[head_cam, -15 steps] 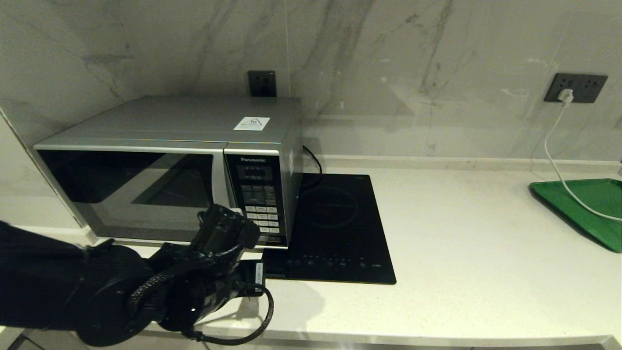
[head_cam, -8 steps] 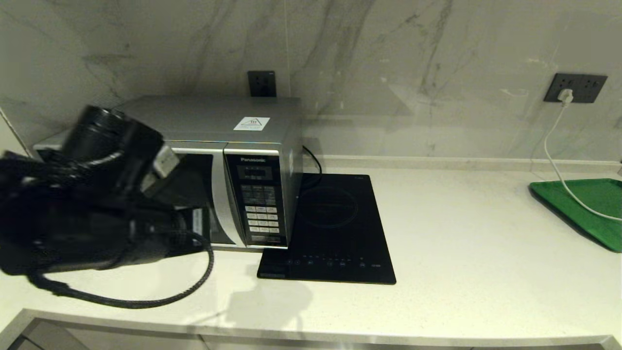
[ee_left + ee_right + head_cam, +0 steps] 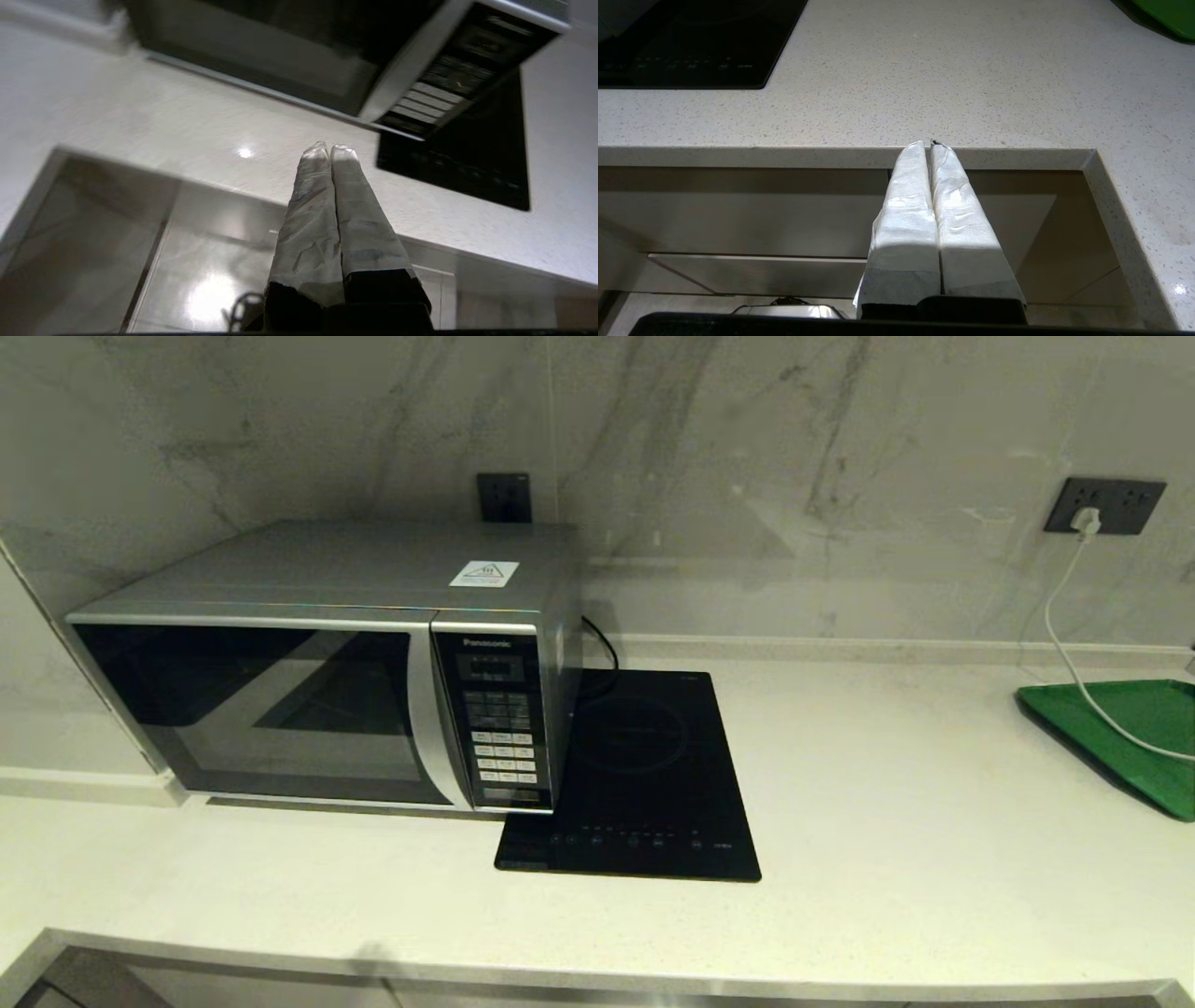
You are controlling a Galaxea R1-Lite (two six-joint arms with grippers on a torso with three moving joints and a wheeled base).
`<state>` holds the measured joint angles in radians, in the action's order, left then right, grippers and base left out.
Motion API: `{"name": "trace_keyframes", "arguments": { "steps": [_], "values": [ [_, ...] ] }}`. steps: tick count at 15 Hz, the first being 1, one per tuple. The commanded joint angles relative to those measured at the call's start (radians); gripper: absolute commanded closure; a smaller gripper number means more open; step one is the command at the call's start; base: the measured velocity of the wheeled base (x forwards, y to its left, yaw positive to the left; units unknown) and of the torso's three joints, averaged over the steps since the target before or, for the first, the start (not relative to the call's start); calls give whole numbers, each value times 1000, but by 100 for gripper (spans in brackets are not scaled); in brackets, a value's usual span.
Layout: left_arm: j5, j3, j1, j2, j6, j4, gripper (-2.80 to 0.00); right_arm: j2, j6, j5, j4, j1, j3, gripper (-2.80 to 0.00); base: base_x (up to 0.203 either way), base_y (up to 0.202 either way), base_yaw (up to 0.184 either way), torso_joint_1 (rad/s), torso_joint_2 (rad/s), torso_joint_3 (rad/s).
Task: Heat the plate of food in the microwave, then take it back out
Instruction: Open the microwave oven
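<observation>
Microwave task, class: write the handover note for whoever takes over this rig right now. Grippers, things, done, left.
Left gripper: shut, empty, off the counter's front edge, facing the microwave.
Right gripper: shut, empty, parked at the counter edge, further right.
Microwave: door closed, beside the hob. Nothing can be made out through the dark glass.
Plate: not in view on the counter or the tray; it may be inside, but that cannot be confirmed.
Done: door shut. Whether heating has started cannot be told.
Left: presumably open the door and take the plate out.
</observation>
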<state>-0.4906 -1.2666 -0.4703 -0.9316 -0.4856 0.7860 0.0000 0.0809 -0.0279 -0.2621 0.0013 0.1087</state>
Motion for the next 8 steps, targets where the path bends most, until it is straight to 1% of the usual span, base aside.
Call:
{"name": "trace_keyframes", "arguments": {
  "steps": [1,2,3,4,5,6,7,8],
  "values": [
    [9,1,96,242,-7,145,0,0,0,-1,-2,0,0,0,0,0,0,0,0,0],
    [28,7,156,302,-1,207,0,0,0,0,-2,0,0,0,0,0,0,0,0,0],
    [67,16,250,364,29,250,0,0,0,-1,-2,0,0,0,0,0,0,0,0,0],
    [136,30,349,425,88,272,0,0,0,0,-2,0,0,0,0,0,0,0,0,0],
    [230,51,450,490,159,285,0,0,0,0,-2,0,0,0,0,0,0,0,0,0],
    [330,84,524,556,218,295,0,0,0,0,-2,0,0,0,0,0,0,0,0,0],
    [401,119,560,605,260,300,0,0,0,0,-2,0,0,0,0,0,0,0,0,0],
    [439,143,557,628,288,300,0,0,0,0,-2,0,0,0,0,0,0,0,0,0]
  ]
}}
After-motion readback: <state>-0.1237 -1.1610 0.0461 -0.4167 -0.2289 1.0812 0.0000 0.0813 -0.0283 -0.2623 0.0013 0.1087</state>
